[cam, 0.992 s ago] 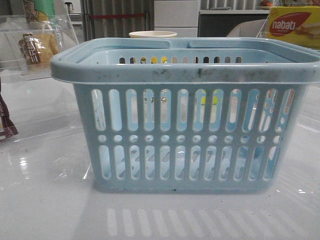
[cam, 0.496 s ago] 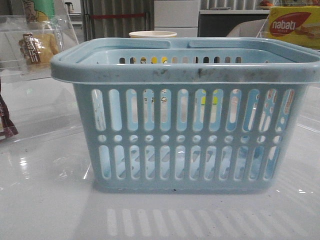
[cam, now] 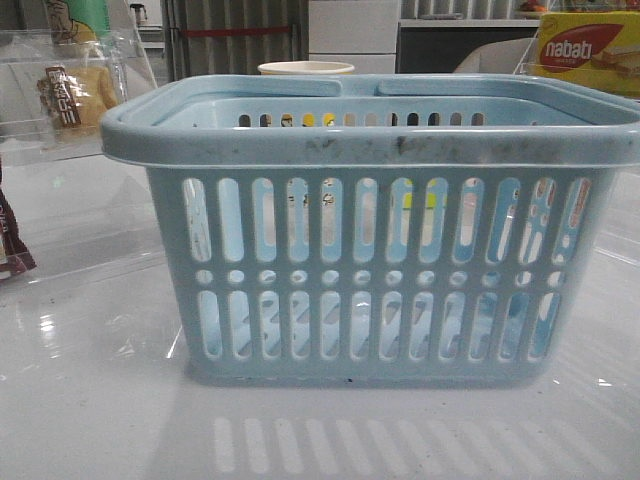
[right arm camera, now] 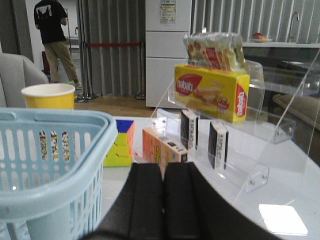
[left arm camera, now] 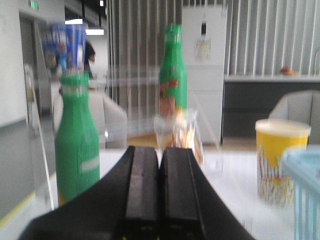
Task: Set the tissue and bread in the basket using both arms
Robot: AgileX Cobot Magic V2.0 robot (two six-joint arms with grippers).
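Observation:
The light-blue basket (cam: pixel 380 270) fills the middle of the front view, and small patches of yellow and yellow-green show through its slots. The bread (cam: pixel 75 95), golden in a clear wrapper, sits on a clear shelf at the far left. In the left wrist view my left gripper (left arm camera: pixel 160 150) is shut and empty, with the bread (left arm camera: pixel 184 132) blurred a short way beyond its tips. My right gripper (right arm camera: pixel 164 167) is shut and empty beside the basket (right arm camera: pixel 50 150). Two dark tissue packs (right arm camera: pixel 189 129) (right arm camera: pixel 218 145) stand upright on a clear shelf beyond it. Neither gripper shows in the front view.
Two green bottles (left arm camera: pixel 76 145) (left arm camera: pixel 172 75) stand near the bread. A yellow cup (cam: pixel 305 69) is behind the basket. The nabati box (right arm camera: pixel 210 92) tops the clear shelf, with an orange box (right arm camera: pixel 162 150) and a colour cube (right arm camera: pixel 120 145) between basket and shelf. A maroon wrapper (cam: pixel 10 250) lies at the left edge.

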